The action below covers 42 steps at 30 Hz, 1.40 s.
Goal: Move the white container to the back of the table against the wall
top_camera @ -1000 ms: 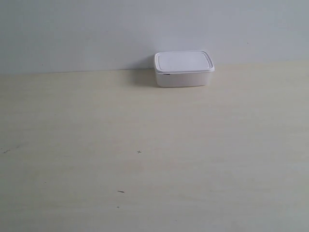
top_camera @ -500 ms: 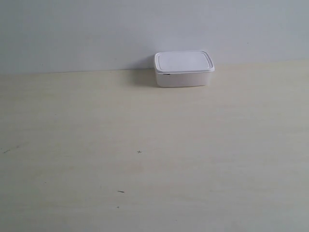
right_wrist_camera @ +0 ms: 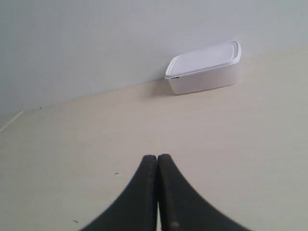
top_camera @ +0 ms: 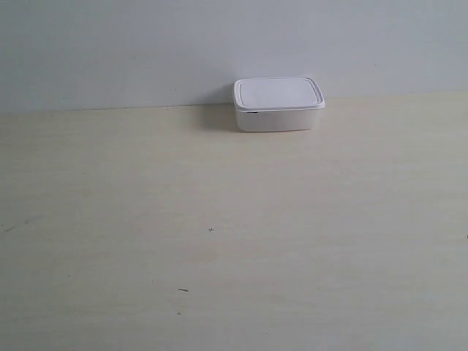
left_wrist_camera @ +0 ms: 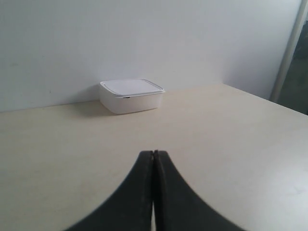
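The white container [top_camera: 278, 104], lid on, stands at the back of the cream table [top_camera: 219, 234], its rear side at the pale wall [top_camera: 146, 44]. It also shows in the left wrist view as the white container [left_wrist_camera: 131, 95] and in the right wrist view as the white container [right_wrist_camera: 206, 67]. My left gripper [left_wrist_camera: 153, 153] is shut with nothing in it, far back from the box. My right gripper [right_wrist_camera: 157, 157] is likewise shut and empty, well short of the box. Neither arm appears in the exterior view.
A few tiny dark specks [top_camera: 211, 230] mark the tabletop. In the left wrist view the table's side edge [left_wrist_camera: 269, 101] runs near a pale upright post [left_wrist_camera: 288, 53].
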Motion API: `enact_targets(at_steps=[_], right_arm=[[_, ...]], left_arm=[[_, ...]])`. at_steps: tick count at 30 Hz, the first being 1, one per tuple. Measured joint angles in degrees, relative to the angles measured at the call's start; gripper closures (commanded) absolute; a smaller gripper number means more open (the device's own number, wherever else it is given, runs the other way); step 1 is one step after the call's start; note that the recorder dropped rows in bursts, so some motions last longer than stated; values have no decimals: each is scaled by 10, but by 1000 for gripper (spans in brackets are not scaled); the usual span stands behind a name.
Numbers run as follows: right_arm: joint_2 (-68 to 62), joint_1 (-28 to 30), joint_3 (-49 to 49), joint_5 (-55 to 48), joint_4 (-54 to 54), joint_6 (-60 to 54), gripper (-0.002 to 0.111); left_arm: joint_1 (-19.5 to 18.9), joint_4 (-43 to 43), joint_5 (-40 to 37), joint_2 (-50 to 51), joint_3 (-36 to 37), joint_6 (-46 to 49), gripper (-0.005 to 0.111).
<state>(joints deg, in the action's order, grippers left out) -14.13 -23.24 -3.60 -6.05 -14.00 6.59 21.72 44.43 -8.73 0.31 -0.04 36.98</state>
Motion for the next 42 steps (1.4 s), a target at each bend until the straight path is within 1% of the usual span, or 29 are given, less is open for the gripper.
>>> enact_targets(at_steps=[2, 3, 4, 5, 7, 10, 16, 19, 22, 26, 27, 28, 29, 31, 34, 35, 38, 42], right_arm=[[0, 0, 1, 5, -66, -4, 108], [0, 0, 1, 7, -141, -4, 108], [0, 0, 1, 8, -184, -4, 108], [0, 0, 1, 8, -260, -3, 108], [0, 0, 1, 9, -337, -3, 108], [0, 0, 1, 10, -362, -3, 108], [0, 0, 1, 12, -368, -3, 108], [0, 0, 1, 12, -329, -3, 108], [0, 0, 1, 12, -257, -3, 108], [0, 0, 9, 15, -144, -3, 108], [0, 0, 22, 19, -81, -3, 108], [0, 0, 28, 19, -49, -3, 108], [0, 0, 34, 18, -10, -3, 108], [0, 0, 34, 22, 15, -3, 108], [0, 0, 34, 24, 54, -3, 108], [0, 0, 34, 24, 58, -3, 108], [0, 0, 34, 24, 64, -3, 108], [0, 0, 34, 24, 64, -3, 108]], left_arm=[[0, 0, 0, 0, 0, 0, 107], [0, 0, 0, 0, 0, 0, 107], [0, 0, 0, 0, 0, 0, 107], [0, 0, 0, 0, 0, 0, 107], [0, 0, 1, 0, 0, 0, 107], [0, 0, 2, 0, 0, 0, 107], [0, 0, 2, 0, 0, 0, 107], [-16, 0, 2, 0, 0, 1, 107], [-42, 0, 2, 0, 0, 1, 107], [-86, 0, 2, 0, 0, 1, 107], [-110, 0, 2, 0, 0, 1, 107], [-121, 0, 2, 0, 0, 1, 107], [-141, 0, 2, 0, 0, 1, 107], [-166, 0, 3, 0, 0, 1, 107], [-192, 0, 3, 0, 0, 1, 107], [-197, 0, 3, 0, 0, 1, 107], [-232, 0, 3, 0, 0, 1, 107], [-267, 0, 3, 0, 0, 1, 107]])
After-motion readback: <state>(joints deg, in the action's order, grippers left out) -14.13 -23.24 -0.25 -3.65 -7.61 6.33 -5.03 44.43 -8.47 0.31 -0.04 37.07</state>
